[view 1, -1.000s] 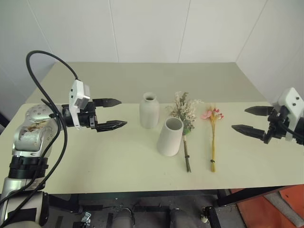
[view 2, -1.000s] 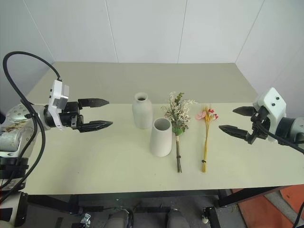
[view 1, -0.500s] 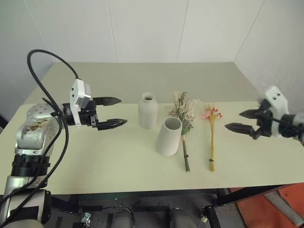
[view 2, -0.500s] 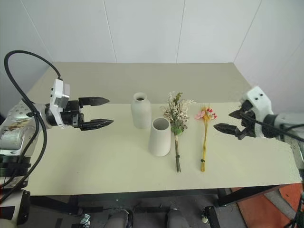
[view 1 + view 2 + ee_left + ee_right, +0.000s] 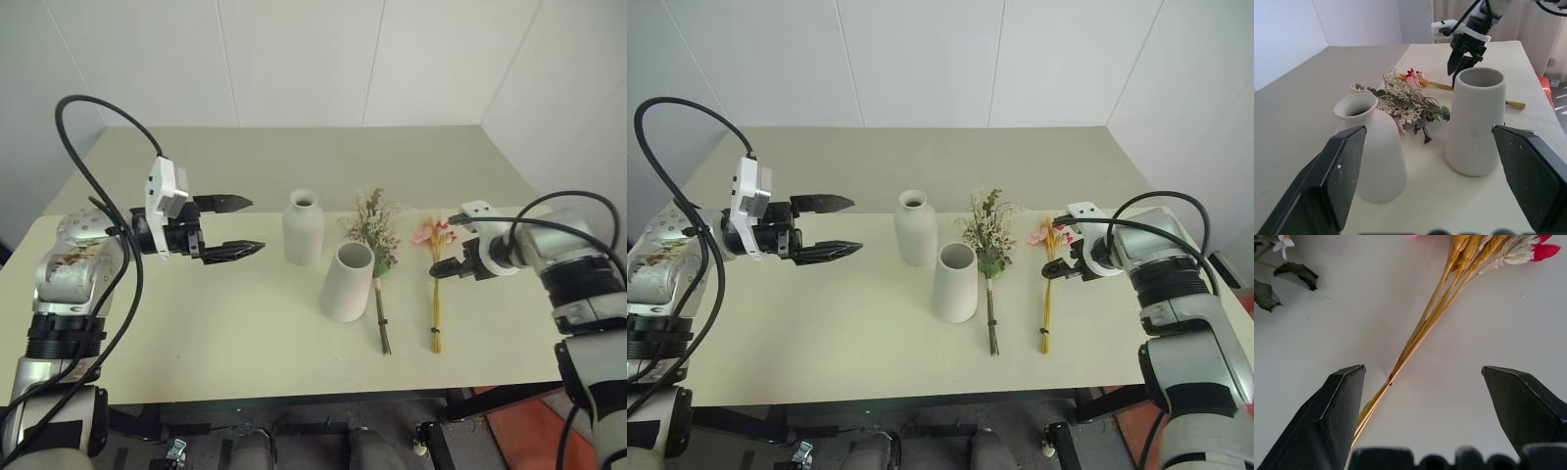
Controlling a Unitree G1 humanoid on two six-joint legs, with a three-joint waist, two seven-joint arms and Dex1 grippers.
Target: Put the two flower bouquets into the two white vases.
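Note:
Two white vases stand mid-table: a narrow-necked vase (image 5: 303, 227) and, nearer me, a wide-mouthed vase (image 5: 351, 282). Just to their right the bushy bouquet (image 5: 377, 231) lies flat, its stem pointing toward me. Further right lies the thin bouquet (image 5: 436, 299), yellow stems toward me and pink and red blossoms at the far end. My right gripper (image 5: 443, 251) points down, open, just above its stems below the blossoms; the stems (image 5: 1420, 335) run between the two fingers, untouched. My left gripper (image 5: 255, 224) hovers open and empty left of the narrow-necked vase, pointing at it.
The beige table (image 5: 196, 323) has bare room at the left, in front and behind the vases. White walls close in the far side and the right. The table's front edge runs just below the stem ends.
My right gripper has swung in from the table's right edge, dropped and tipped to point down over the thin bouquet's stems. The left gripper has stayed put.

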